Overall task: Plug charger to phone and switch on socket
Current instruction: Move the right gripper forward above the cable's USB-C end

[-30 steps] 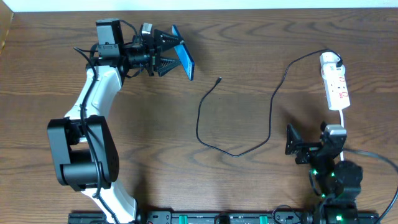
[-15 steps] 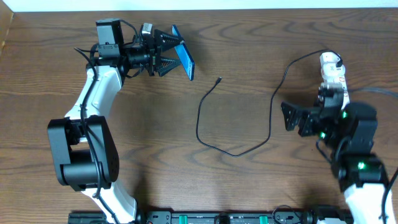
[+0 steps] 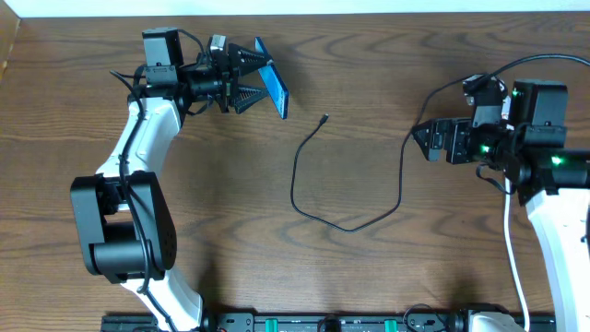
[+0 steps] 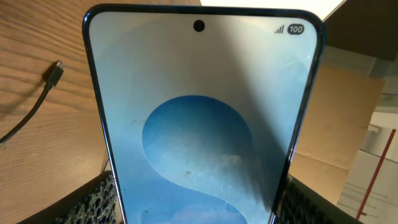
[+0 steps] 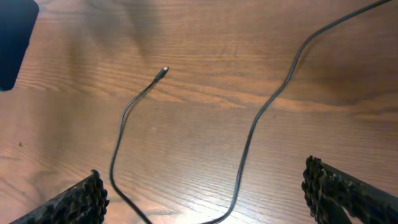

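Your left gripper (image 3: 261,78), at eleven o'clock on the table (image 3: 369,55), pinches the phone (image 3: 274,81), held up on its edge. Your right gripper (image 3: 422,140), at three o'clock, has its jaws spread wide. The charger (image 3: 343,229) lies loose between them.

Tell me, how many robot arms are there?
2. The left arm reaches toward the top left, left gripper holding the phone. The right arm is at the right edge, right gripper open near the charger.
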{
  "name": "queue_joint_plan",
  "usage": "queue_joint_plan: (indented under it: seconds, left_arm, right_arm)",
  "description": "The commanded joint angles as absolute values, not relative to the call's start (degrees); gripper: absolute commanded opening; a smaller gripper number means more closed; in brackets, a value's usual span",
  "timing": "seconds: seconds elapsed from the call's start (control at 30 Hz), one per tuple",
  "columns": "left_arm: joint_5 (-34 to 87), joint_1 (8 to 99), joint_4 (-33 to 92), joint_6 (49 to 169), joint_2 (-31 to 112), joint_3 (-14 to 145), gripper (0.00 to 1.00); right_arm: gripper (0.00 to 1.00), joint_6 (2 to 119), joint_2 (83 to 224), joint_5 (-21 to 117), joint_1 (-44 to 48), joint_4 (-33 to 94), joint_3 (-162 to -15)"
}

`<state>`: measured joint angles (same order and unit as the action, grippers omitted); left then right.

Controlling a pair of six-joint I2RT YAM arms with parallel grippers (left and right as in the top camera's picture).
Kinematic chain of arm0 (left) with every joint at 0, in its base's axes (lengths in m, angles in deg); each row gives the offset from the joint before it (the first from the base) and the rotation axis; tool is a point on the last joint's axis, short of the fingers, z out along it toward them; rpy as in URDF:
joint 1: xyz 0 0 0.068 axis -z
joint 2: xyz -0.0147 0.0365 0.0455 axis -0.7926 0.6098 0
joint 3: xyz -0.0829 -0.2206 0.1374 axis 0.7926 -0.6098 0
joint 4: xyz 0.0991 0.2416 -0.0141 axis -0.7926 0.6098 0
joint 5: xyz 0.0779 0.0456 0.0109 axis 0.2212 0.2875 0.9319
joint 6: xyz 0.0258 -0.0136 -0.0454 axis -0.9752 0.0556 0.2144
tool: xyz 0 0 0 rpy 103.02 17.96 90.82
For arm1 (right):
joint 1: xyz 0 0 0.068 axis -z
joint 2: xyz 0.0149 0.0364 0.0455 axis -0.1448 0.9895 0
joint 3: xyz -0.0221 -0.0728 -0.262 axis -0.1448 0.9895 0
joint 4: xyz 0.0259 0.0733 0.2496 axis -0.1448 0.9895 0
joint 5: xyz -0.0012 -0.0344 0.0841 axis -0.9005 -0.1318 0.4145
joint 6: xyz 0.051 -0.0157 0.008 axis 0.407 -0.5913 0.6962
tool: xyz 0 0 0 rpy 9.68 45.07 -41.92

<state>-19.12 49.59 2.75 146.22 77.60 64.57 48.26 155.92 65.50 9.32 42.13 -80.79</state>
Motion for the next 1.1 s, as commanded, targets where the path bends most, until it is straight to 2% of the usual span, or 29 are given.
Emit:
queue_joint_plan:
  seconds: [0.0,1.07]
  left_arm:
    - [-20.54,49.59,2.42,148.23,76.66,65.44,0.73]
    - [-20.56,49.77,2.42,153.70,76.66,65.44,0.73]
  right_arm:
    - [0.99,52.26,156.77,69.21,8.60,41.19,-81.86]
    - [0.99,53.14,157.12,69.19,8.14,40.58,-81.86]
